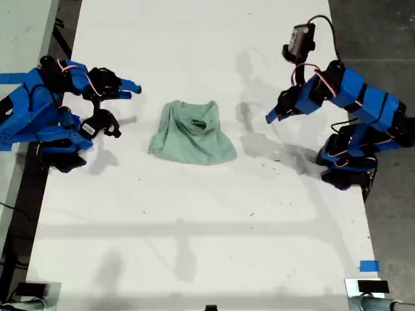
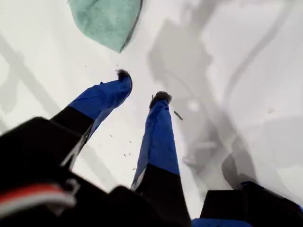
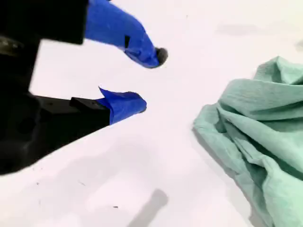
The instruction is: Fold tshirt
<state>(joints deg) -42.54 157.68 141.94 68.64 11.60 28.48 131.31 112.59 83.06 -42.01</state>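
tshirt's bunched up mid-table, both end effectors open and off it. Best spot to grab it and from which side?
Judging by its pose, take the tshirt at its two lower corners, where the cloth thins to a flat edge on the white table; the middle is piled in folds. Each end effector would come in low from its own side of the exterior view, pinching a corner to pull the cloth flat.

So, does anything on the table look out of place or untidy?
Yes. The tshirt lies bunched and wrinkled in the middle of the table, not spread flat. Both tools, my first gripper and my second gripper, are open and hold nothing.
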